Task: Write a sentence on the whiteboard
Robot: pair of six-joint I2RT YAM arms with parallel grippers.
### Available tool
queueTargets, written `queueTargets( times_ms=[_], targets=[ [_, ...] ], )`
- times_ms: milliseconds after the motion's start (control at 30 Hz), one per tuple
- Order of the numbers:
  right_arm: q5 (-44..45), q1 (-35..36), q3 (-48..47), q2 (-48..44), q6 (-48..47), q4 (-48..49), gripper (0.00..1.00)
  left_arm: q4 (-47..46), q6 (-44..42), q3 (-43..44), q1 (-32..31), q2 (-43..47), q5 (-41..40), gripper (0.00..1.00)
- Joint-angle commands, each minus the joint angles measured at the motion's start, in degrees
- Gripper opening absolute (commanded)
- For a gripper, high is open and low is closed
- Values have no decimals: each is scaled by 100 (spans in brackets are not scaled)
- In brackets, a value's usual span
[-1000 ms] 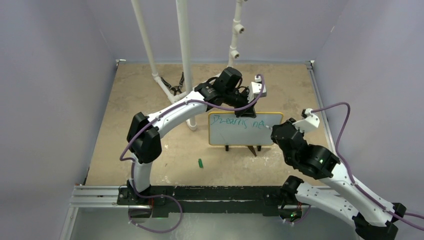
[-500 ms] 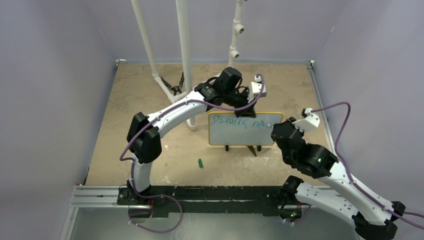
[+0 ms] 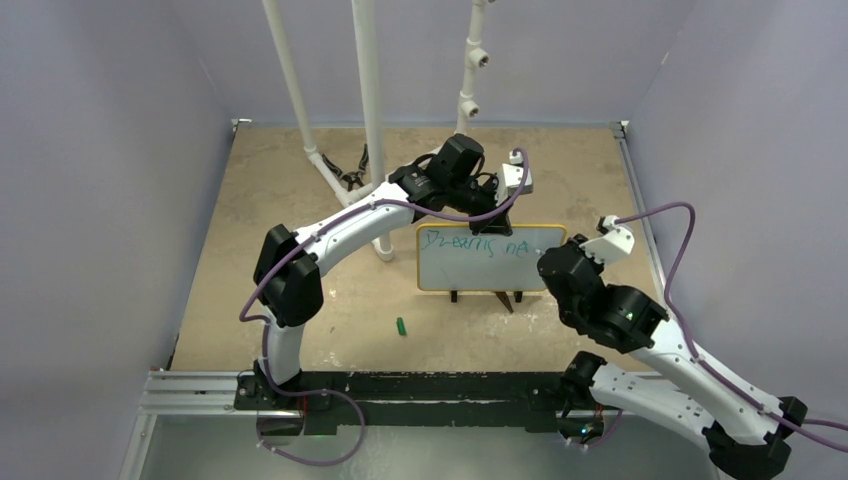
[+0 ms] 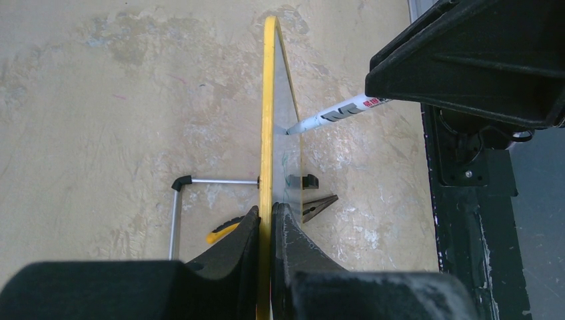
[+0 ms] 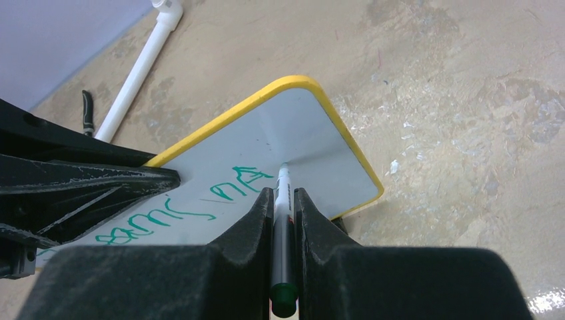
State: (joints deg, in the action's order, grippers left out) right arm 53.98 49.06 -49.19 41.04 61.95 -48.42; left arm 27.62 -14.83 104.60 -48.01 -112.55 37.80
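The whiteboard (image 3: 490,270) stands upright on the sandy floor, white with a yellow rim. The green sentence (image 3: 478,243) runs along its top and reads roughly "Dreams ne". My left gripper (image 3: 503,213) is shut on the board's top edge; in the left wrist view my left gripper (image 4: 266,212) pinches the yellow rim (image 4: 268,100). My right gripper (image 5: 283,195) is shut on a marker (image 5: 282,183) with a green end. The marker's tip rests on the board face (image 5: 313,143), just right of the last green letters (image 5: 243,183). The marker also shows in the left wrist view (image 4: 333,115).
A small green cap (image 3: 401,326) lies on the floor left of the board's front. White pipes (image 3: 370,100) rise behind the left arm. A dark clip (image 4: 318,207) lies by the board's feet, and a wire stand (image 4: 174,213) props the back. Purple walls enclose the floor.
My right arm has shifted slightly at the board's right end, the marker tip moving a little along the last letters. The left gripper and the board have not moved.
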Motion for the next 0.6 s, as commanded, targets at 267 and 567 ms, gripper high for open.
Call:
queueTargets(
  times_ms=[267, 567],
  targets=[
    [428, -8, -3, 126, 422, -125, 0, 261, -328, -158, 47, 149, -124, 0],
    [555, -10, -3, 127, 597, -245, 0, 255, -329, -163, 50, 167, -124, 0]
  ],
)
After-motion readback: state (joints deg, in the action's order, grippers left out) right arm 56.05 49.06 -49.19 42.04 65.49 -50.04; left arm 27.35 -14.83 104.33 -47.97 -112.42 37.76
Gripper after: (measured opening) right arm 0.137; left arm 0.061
